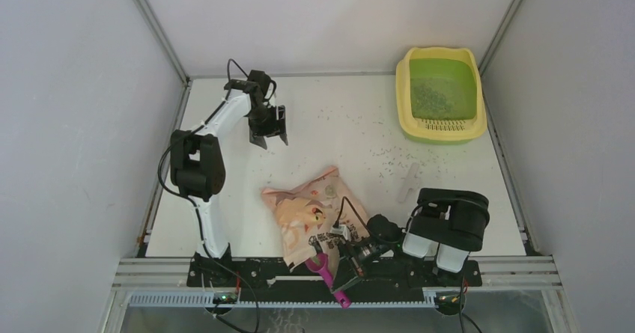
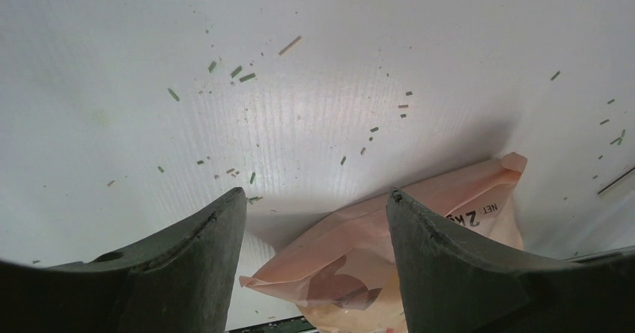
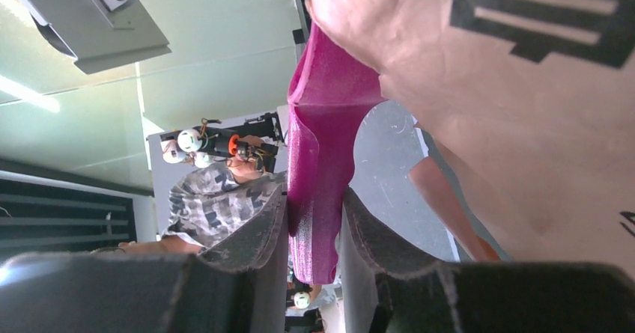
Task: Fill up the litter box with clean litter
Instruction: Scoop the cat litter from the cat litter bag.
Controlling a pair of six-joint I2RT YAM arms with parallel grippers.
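Your right end effector (image 3: 314, 209) is clamped on the thin handle of the scoop (image 3: 322, 108), down at the near edge of the surface (image 1: 337, 116). The scoop's head is pushed against or into the bag (image 1: 311, 209), and none of the views shows whether it carries a load. The litter box (image 1: 443, 126) sits in the far right corner, well apart from the bag. Only a thin layer of litter (image 1: 433, 93) lies in its basin, so the job looks far from done.

Your main risk is the long carry. The handle is narrow and looks slick, pinched edge-on between the pads. A loaded head could pivot in that grip and dump granules short of the box. The loose litter strewn between bag and box suggests the hazard is real, so hold the scoop level and go slowly.

The second risk is the bag, which is soft, lies flat and is held by nothing. Your left end effector (image 1: 270, 138) hangs with its fingers apart and empty over bare surface, well away from it. Digging or pulling out could drag the bag toward the edge or fold its mouth shut. Consider bracing it first.

The right arm is also folded tight near its base, so a lift from there may snag the bag.
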